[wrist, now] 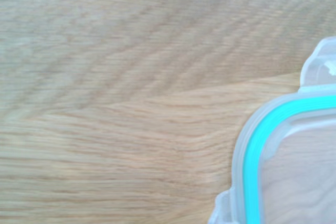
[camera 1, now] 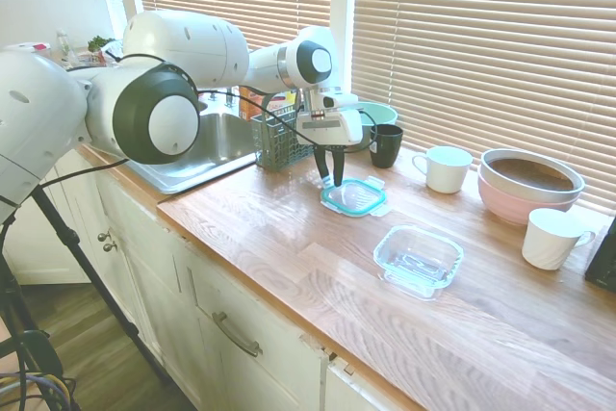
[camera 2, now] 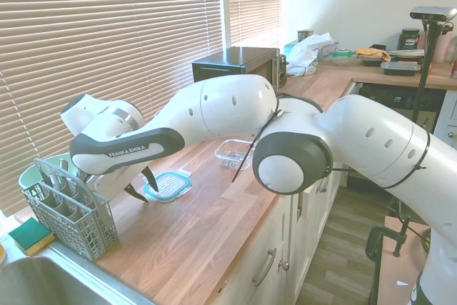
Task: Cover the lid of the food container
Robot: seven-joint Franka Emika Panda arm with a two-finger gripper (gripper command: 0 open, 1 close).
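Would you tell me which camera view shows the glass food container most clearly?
The first exterior view: the food container sits whole and unobstructed on the wooden counter, with nothing in it. The second exterior view shows it only partly, behind the arm. The wrist view misses it.

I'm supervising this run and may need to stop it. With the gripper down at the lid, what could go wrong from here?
The gripper stands at the far left edge of the lid, fingers still more than half open, so it may only nudge the flat lid along the counter rather than grasp it.
A black mug and white mug stand just behind; a pushed lid might slide toward them.
The food container lies apart, so a loose edge grip may drop the lid in transit.
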